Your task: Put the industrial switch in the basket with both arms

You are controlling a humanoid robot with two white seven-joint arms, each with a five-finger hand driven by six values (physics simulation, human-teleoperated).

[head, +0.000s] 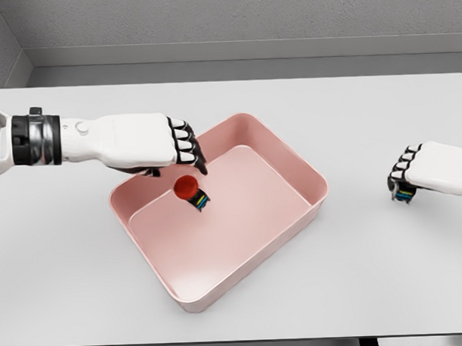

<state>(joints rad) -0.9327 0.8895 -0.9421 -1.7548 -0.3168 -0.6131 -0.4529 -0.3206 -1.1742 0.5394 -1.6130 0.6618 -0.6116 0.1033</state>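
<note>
Small industrial switch with a round red button on a dark body (pixel 191 191) dropping into the shallow pink rectangular plastic basket (pixel 307 172), near its left wall. Left hand (pixel 186 146) hovering right above it, fingers curled downward, gripping nothing visible. Right hand (pixel 404 179) off to the right on the white desk (pixel 67 270), well apart from the basket, fingers curled under, holding a small dark object with coloured stripes.

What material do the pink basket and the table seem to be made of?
The pink basket looks like moulded plastic with a matte to satin finish: one even colour, rounded corners, thin smooth walls. The table seems a matte white laminate or painted board: flat, uniform, no grain. This is a render, so neither is certain.
</note>
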